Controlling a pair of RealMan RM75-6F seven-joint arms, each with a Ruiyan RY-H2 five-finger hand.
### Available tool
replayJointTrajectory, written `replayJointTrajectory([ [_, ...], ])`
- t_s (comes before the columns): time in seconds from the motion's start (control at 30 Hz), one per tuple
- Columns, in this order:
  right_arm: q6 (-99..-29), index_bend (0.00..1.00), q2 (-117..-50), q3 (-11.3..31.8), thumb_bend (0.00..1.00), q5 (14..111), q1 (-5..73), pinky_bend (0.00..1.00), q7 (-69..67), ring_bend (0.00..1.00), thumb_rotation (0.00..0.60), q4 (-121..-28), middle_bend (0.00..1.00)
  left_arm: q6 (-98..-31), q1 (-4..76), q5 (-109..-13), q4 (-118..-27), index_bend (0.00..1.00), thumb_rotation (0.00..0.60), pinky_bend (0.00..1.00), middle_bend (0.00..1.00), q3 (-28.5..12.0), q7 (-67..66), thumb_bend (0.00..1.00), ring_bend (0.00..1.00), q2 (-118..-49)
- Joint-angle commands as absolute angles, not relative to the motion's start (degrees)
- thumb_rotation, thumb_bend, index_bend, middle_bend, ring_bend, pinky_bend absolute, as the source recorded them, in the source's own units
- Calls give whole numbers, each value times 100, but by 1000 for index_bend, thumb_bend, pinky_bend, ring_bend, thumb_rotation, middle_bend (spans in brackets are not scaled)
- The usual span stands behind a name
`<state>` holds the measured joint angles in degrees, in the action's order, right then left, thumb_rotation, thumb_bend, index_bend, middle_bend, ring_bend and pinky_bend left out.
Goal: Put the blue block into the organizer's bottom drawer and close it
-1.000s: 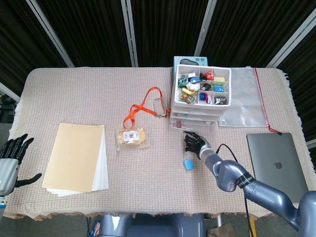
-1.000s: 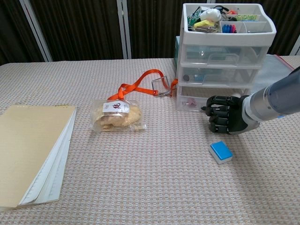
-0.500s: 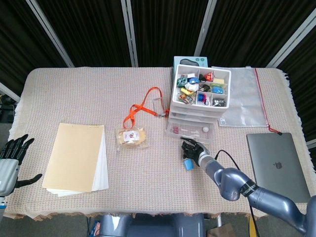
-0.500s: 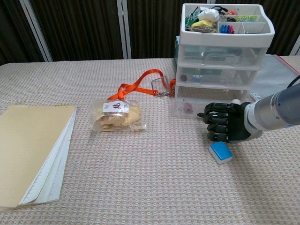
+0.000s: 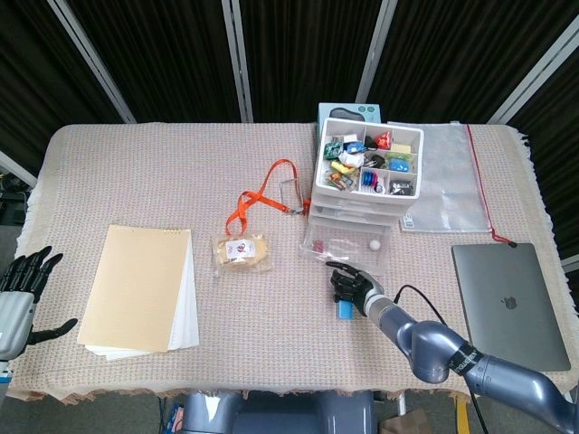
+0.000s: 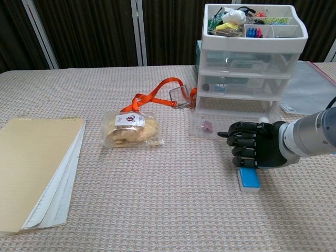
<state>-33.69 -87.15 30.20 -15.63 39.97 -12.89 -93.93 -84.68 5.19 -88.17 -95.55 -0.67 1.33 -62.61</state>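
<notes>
The white three-drawer organizer [image 5: 366, 163] [image 6: 252, 52] stands at the back right, its top tray full of small items. Its clear bottom drawer [image 5: 344, 244] [image 6: 210, 125] is pulled out toward me, with a few small things inside. My right hand [image 5: 355, 287] [image 6: 254, 150] sits just in front of it, fingers curled, fingertips hooked at the drawer's front. The blue block [image 5: 345, 309] [image 6: 250, 180] lies on the cloth directly under that hand, partly hidden by it. My left hand [image 5: 18, 294] hangs off the table's left edge, fingers spread, holding nothing.
A tan notepad [image 5: 140, 289] lies at the front left. A bagged snack [image 5: 241, 250] and an orange lanyard [image 5: 262, 199] lie left of the organizer. A grey laptop [image 5: 507, 303] and a clear zip pouch [image 5: 448, 176] lie on the right.
My right hand has drawn back toward me, pulling the bottom drawer out. The hand now covers part of the blue block. The left hand has not moved.
</notes>
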Motion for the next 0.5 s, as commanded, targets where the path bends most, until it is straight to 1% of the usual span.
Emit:
replayJointTrajectory([
  [0.03, -3404, 411, -8655, 2978, 537, -1459, 3973, 735, -1376, 829, 600, -9514, 782, -8476, 518, -8825, -9548, 75, 600, 0, 0, -68, 135, 133, 0, -6264],
  [0.2, -3437, 406, -8584, 2927, 537, -1375, 3948, 735, -1482, 829, 600, -9653, 782, -8485, 513, -8832, -9545, 75, 600, 0, 0, -65, 152, 133, 0, -6264],
  [0.33, -3446, 384, -8522, 2882, 532, -1260, 3921, 735, -1527, 829, 600, -9768, 782, -8508, 507, -8861, -9547, 75, 600, 0, 0, -59, 146, 133, 0, -6262],
  [0.5, -3529, 340, -8426, 2873, 486, -488, 3755, 735, -1543, 829, 600, -10171, 782, -8519, 504, -8861, -9532, 75, 600, 0, 0, -63, 134, 133, 0, -6271],
])
